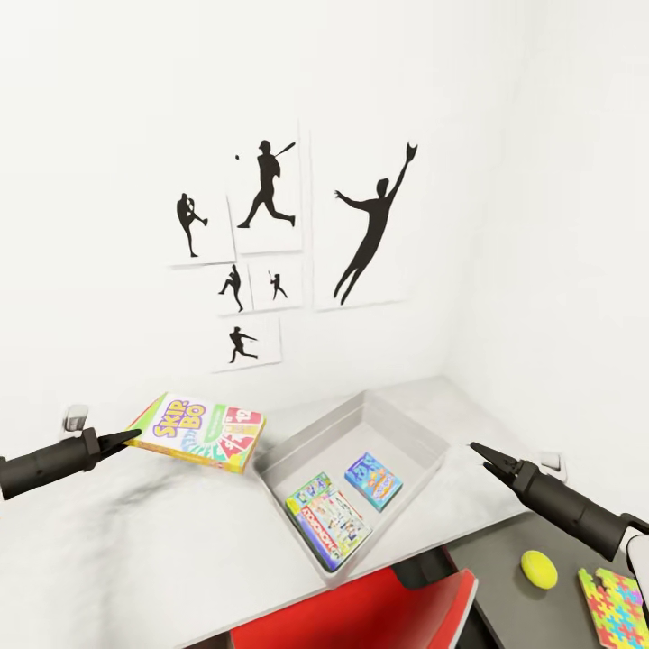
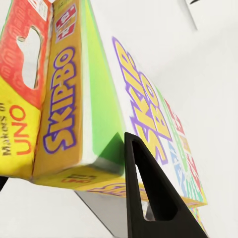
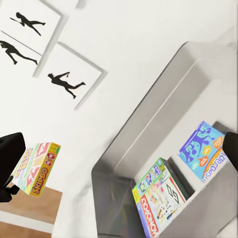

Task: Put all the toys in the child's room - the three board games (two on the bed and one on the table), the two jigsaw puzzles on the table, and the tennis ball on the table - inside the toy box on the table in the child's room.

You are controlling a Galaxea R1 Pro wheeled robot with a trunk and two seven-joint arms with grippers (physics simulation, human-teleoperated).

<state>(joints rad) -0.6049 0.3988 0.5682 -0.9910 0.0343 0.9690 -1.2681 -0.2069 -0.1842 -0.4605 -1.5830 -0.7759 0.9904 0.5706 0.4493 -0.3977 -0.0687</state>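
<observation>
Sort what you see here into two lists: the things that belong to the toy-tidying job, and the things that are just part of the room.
Part of the job:
Skip-Bo game, held in the left pincer
toy box
Monopoly game and blue game, inside it
tennis ball
jigsaw puzzle
table

Just there:
baseball silhouette pictures
red chair

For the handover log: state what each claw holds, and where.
Left claw grips the Skip-Bo board game by its near end; right claw holds nothing.
</observation>
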